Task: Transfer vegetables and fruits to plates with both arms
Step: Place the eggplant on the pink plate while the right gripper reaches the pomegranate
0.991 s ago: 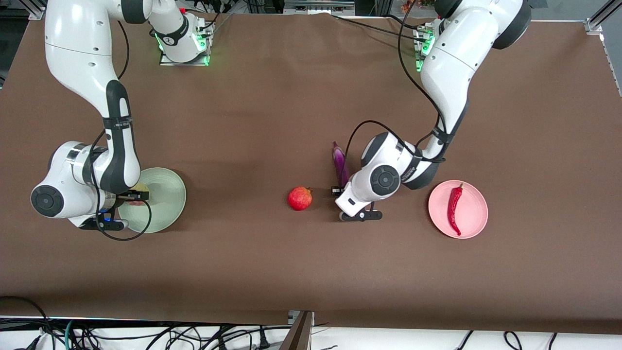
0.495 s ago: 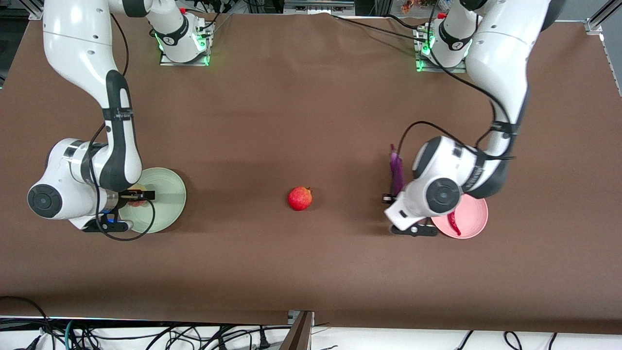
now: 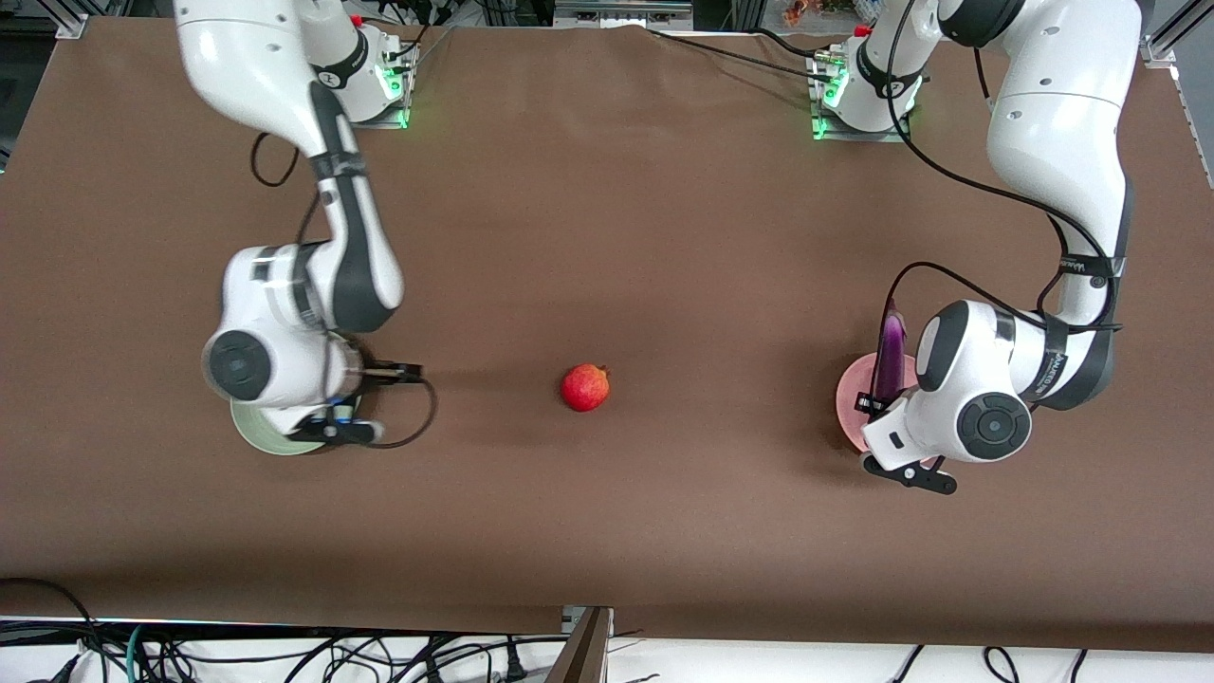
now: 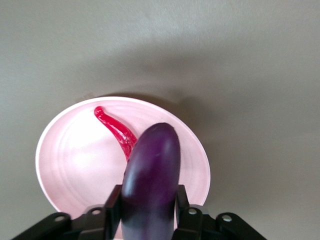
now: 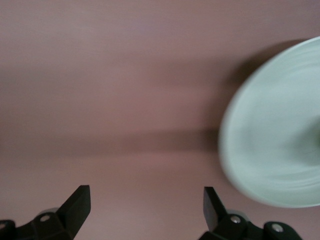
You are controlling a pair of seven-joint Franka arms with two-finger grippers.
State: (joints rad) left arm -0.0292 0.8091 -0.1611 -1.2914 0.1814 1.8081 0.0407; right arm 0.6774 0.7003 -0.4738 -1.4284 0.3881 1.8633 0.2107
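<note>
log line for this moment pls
left gripper: holds eggplant over pink plate | right gripper: open, empty | pomegranate: on table

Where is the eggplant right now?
The eggplant is gripped in the left tool, in the air over the pink plate where the chili pepper lies, toward the left arm's end of the table.

Brown table (image 3: pixel 607 531) carries pomegranate (image 3: pixel 585 387), pale green plate (image 3: pixel 254 434) and pink plate (image 3: pixel 851 398)

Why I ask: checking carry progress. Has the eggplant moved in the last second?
Yes. The eggplant has travelled away from the pomegranate to above the pink plate.
</note>
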